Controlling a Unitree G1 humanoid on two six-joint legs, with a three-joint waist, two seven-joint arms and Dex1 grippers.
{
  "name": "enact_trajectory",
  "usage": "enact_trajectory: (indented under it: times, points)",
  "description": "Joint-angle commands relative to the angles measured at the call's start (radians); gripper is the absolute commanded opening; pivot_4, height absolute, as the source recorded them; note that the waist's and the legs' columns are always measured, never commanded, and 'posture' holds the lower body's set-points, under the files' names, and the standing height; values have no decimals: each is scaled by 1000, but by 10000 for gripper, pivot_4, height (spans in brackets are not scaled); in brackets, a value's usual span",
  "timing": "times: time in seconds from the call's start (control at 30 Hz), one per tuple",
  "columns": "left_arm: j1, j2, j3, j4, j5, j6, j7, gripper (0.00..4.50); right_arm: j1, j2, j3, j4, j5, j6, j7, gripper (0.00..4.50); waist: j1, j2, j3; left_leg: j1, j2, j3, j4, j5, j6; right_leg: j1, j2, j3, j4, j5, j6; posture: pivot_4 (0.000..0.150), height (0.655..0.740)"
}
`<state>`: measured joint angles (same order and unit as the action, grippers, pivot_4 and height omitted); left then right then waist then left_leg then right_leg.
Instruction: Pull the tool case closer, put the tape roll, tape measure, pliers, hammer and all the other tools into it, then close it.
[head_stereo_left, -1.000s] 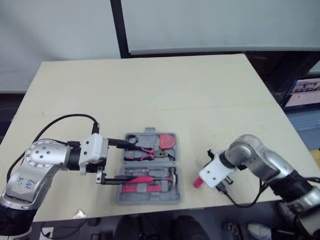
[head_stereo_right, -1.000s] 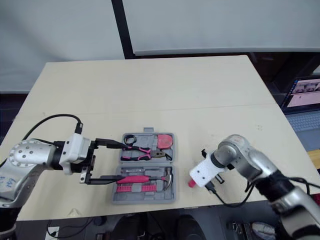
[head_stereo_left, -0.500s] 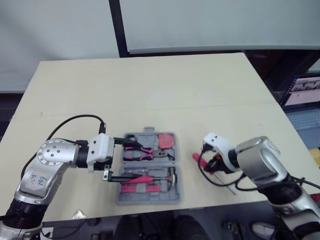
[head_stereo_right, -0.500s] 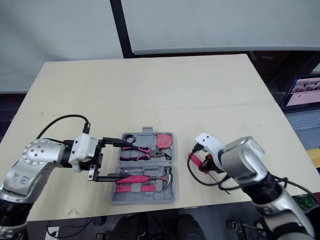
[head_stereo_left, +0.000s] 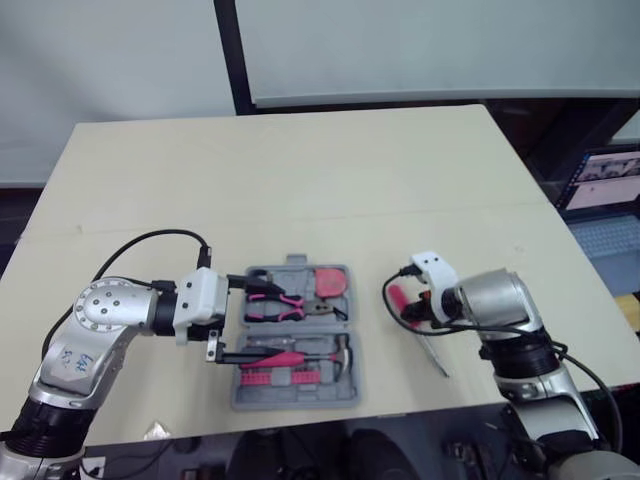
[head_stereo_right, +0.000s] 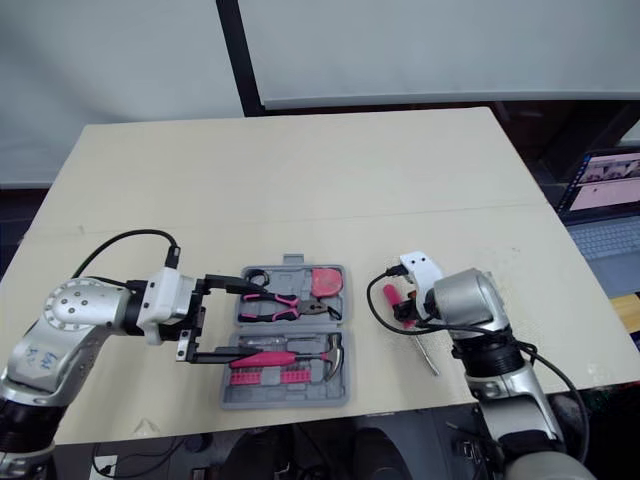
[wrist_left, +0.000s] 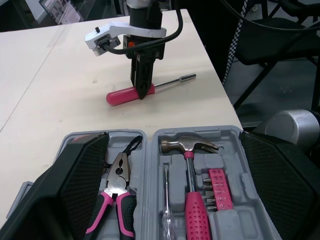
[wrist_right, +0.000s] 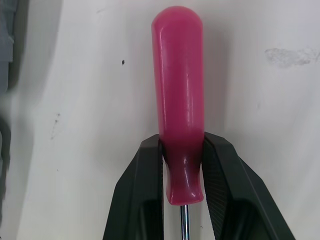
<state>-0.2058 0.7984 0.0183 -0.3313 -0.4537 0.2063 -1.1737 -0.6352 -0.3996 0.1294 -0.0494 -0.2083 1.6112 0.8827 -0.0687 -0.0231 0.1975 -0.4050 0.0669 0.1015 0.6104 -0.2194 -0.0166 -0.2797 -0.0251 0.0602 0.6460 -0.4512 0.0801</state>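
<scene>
The grey tool case (head_stereo_left: 297, 385) lies open near the table's front edge. In it are pink-handled pliers (wrist_left: 117, 200), a hammer (wrist_left: 187, 150), a pink bit strip (wrist_left: 220, 187) and a pink tape measure (head_stereo_left: 333, 283). My left gripper (head_stereo_left: 258, 320) is open, its fingers held above the case's left end. To the right of the case, my right gripper (wrist_right: 182, 165) is shut on the pink handle of a screwdriver (head_stereo_left: 398, 299). Its steel shaft (head_stereo_left: 437, 358) lies on the table and points toward the front edge.
A laptop (head_stereo_left: 600, 180) stands off the table's right side. A black post (head_stereo_left: 225, 55) rises behind the far edge. The table (head_stereo_left: 300, 180) stretches bare beyond the case. A small scrap (head_stereo_left: 155, 430) lies at the front edge on the left.
My right gripper has turned and swung away from the front edge, bringing the screwdriver handle up beside the case. My left gripper has barely moved over the case's left end.
</scene>
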Motion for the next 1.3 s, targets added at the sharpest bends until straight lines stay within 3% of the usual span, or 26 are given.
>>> enact_trajectory:
  times: [0.03, 0.2, 0.3, 0.43, 0.6, 0.83, 1.07, 1.3]
  points:
    - [-14, 5, 13, 4, -9, -9, -9, 45000, 21, -1, -49, -37, 58, 3, -58, 10481, 1, 0, 0, 0, 0, 0, 0, 0, 0, 0, 0, 0, 0, 0, 0, 1500, 7400]
    - [-34, 2, 3, 15, -10, -9, -23, 45000, 83, -81, -55, -246, 169, 3, -75, 33478, 8, 0, 0, -3, 0, 1, -1, 0, 0, -4, 0, 1, 0, 0, 0, 1500, 7400]
    - [-46, 1, -1, 24, -10, -10, -33, 45000, 163, -160, -64, -397, 209, -25, -97, 44722, 14, 0, 0, -5, 0, 2, -2, 0, 0, -7, 0, 2, 0, 0, 0, 1500, 7400]
    - [-58, 1, -2, 41, -9, -14, -44, 45000, 356, -197, -155, -546, 284, -260, -77, 44722, 14, 0, 0, -5, 0, 1, -3, 0, 0, -7, 0, 1, -2, 0, 0, 1500, 7400]
    - [-65, 6, 2, 56, -13, -18, -62, 45000, 660, -174, -338, -594, 378, -598, -39, 44722, 14, 0, 0, -5, -1, 2, -5, 0, 0, -6, 0, 2, -2, 0, 1, 1500, 7400]
    - [-67, 15, 11, 61, -19, -11, -75, 45000, 869, -65, -447, -619, 462, -778, -117, 44722, 7, 0, 0, -1, -1, 3, -7, 2, -1, -6, 0, 3, 1, 0, 1, 1500, 7400]
    - [-62, 23, 14, 46, -28, 3, -75, 45000, 882, -18, -370, -571, 444, -849, -220, 44722, 10, 0, 0, -1, -1, 3, -7, 2, -1, -6, 0, 3, 0, 0, 1, 1500, 7400]
    - [-64, 26, 13, 33, -30, 17, -71, 45000, 765, -9, -224, -447, 372, -856, -341, 44722, 10, 0, 0, -1, -1, 3, -8, 3, -1, -7, 0, 3, 0, 0, 1, 1500, 7400]
